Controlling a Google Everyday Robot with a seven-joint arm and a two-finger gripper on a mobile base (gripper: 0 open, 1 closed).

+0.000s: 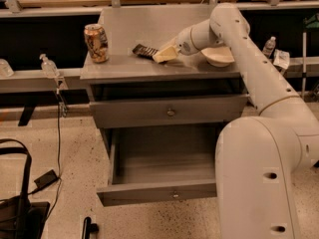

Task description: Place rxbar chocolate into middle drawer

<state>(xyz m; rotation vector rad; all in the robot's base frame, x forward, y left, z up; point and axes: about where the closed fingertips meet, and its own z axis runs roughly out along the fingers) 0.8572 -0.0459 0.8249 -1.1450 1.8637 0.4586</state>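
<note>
The rxbar chocolate (pixel 143 50), a dark flat bar, lies on the grey cabinet top (pixel 124 68) near its middle. My gripper (pixel 162 54) is down at the bar's right end, touching or nearly touching it, with the white arm reaching in from the right. Below, the middle drawer (pixel 159 192) stands pulled out, and its grey inside shows nothing in it. The drawer above it (pixel 171 112) is partly open.
An orange-patterned can (pixel 96 43) stands at the top's left edge. A white bowl (pixel 218 57) sits just right of the gripper. The robot's white body (pixel 254 183) fills the lower right beside the open drawer. A black bag (pixel 17 213) and a cable lie on the floor at left.
</note>
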